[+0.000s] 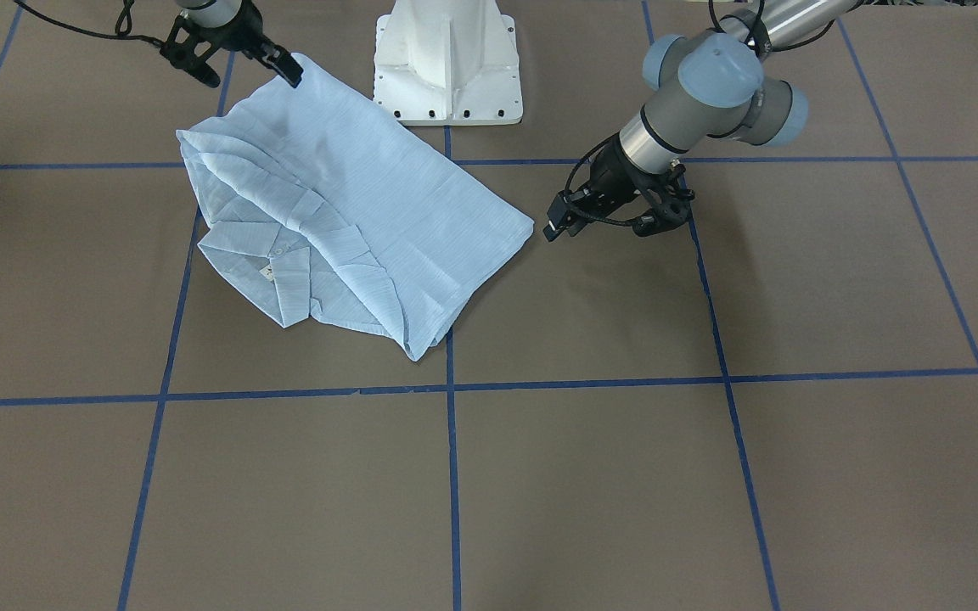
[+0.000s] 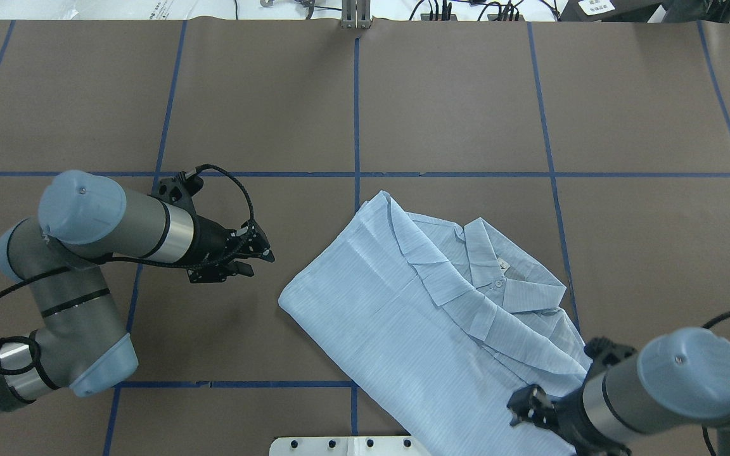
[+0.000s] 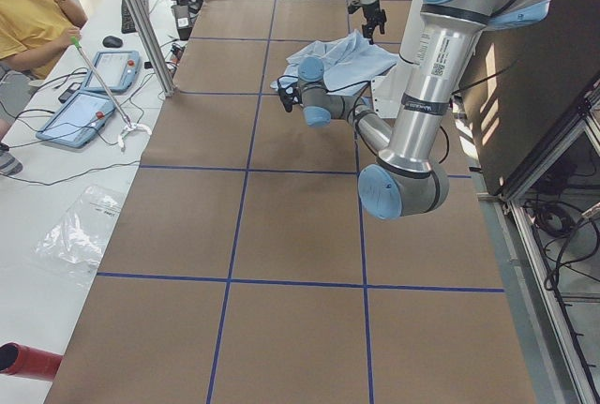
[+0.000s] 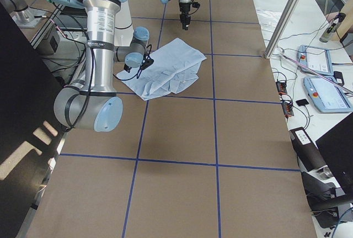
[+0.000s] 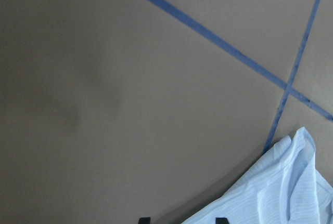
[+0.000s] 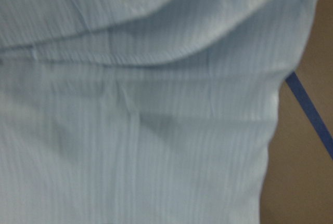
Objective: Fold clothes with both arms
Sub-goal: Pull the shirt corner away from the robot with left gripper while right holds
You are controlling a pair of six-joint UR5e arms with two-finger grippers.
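Find shirt (image 1: 370, 195) folded into a rough rectangle on tabletop (image 1: 625, 475), near the robot-side edge, just beside base (image 1: 448, 64), on the robot's right half. See collar (image 2: 498, 278) face up, turned toward the far edge. Note right gripper (image 1: 250, 76) low at the shirt's robot-side corner, jaws spread wide, one finger over the cloth edge, nothing clamped. Note left gripper (image 2: 258, 263) near the shirt's opposite corner, apart from it, jaws part open, empty.
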